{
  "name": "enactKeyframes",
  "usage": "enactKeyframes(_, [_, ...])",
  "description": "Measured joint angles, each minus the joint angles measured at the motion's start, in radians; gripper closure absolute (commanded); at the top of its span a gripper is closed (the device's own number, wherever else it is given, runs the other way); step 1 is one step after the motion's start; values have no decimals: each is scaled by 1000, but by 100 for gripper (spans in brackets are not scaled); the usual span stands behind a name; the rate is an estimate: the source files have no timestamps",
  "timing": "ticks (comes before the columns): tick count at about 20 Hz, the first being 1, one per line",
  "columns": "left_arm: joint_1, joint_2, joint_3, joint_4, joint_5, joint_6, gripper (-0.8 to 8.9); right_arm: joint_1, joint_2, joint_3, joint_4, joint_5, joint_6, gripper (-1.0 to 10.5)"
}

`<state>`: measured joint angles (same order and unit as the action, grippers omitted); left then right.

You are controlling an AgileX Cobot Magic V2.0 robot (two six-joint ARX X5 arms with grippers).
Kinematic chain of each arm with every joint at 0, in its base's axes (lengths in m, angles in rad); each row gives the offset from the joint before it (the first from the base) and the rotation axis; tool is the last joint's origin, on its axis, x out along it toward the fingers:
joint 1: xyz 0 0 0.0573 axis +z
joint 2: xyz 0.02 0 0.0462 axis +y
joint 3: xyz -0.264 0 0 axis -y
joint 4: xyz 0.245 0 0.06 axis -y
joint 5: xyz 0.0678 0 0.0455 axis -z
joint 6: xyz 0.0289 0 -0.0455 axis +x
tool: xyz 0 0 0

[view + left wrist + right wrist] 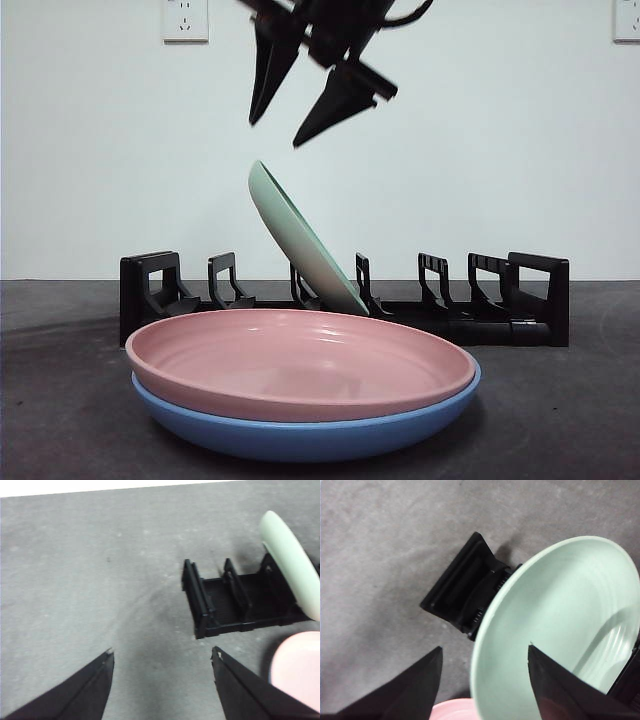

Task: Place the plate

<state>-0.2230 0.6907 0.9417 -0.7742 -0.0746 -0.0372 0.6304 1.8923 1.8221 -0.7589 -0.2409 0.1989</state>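
My right gripper [296, 128] hangs above the green plate [300, 245], jaws spread apart and pointing down, holding nothing; its tips are clear of the plate's upper rim. From my right wrist I look straight down onto that plate [560, 625], with its rim lying between my two jaws. The plate stands tilted in the black rack [500, 310], its lower edge down in a slot near the rack's middle and its top leaning toward the rack's left end. My left gripper [162, 660] is also wide open and empty, hovering over bare grey bench [75, 580] just off one end of the rack [220, 605]. In front of the rack sits a pink plate [300, 360] nested in a blue plate [300, 435]. I can read no writing or labels anywhere.
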Motion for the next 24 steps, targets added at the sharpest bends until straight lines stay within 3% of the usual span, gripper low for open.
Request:
enactKeyframes(12, [0,3,0,0,-5,0,501,23,74,2,8,6,0,691])
enactKeyframes(19, [0,4,0,0,-5,0,501,37,88,2,12,6,0,916])
enactKeyframes(24, [0,4,0,0,-5,0,501,44,88,2,6,2,1,934])
